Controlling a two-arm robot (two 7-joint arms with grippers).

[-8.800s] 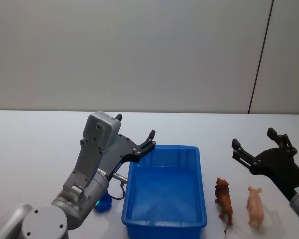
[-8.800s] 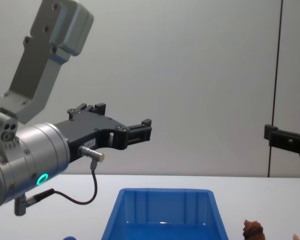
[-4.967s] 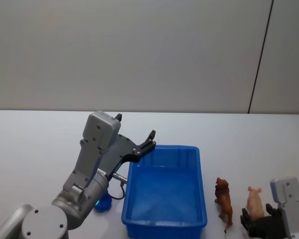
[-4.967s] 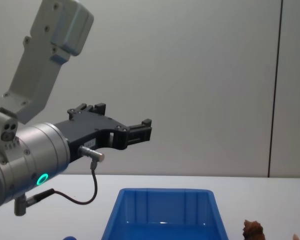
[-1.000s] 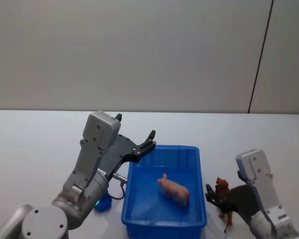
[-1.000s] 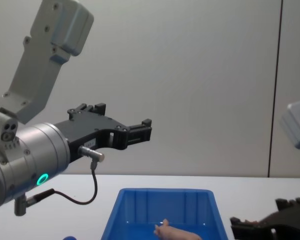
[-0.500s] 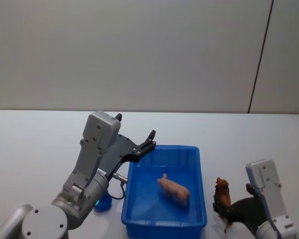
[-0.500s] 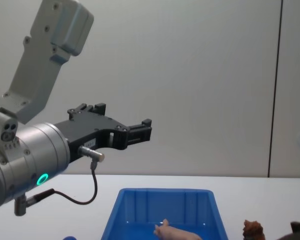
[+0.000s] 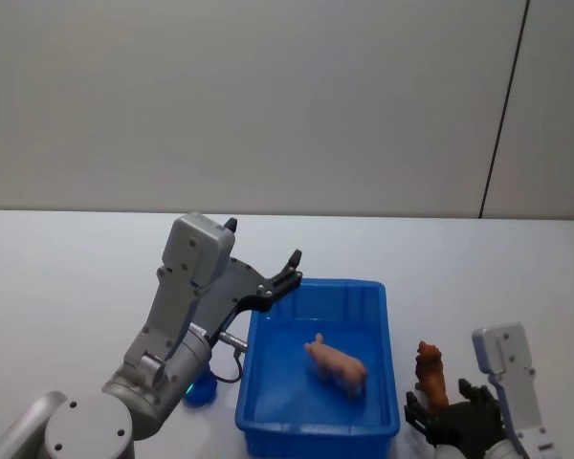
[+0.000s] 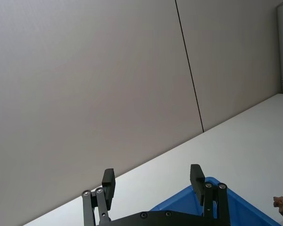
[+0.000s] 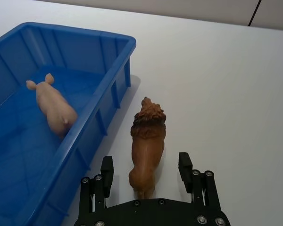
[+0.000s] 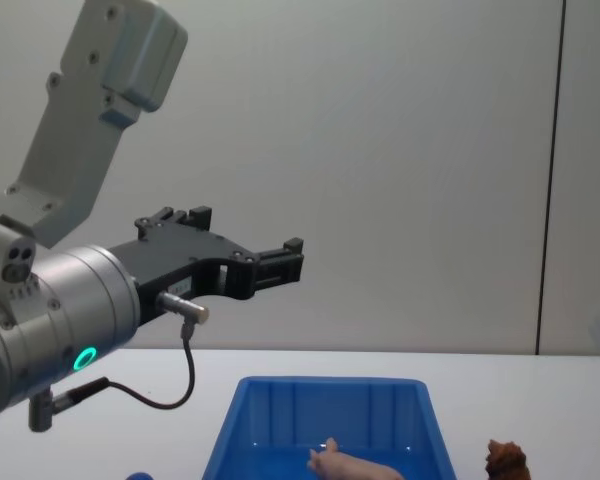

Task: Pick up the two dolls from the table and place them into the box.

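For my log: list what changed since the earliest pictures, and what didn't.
The pink pig left the table and now lies in the blue bin, let go. The right gripper came down from high on the right; it now sits low and open, straddling the lion without gripping it. The lion, the bin and the open left gripper stayed put.

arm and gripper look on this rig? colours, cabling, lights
Silver-grey rounded housings on both the left arm and right arm. The left gripper and right gripper are matte black, each with two flat parallel fingers and visible screw heads. The left arm carries a green ring light and a black cable on a metal plug.
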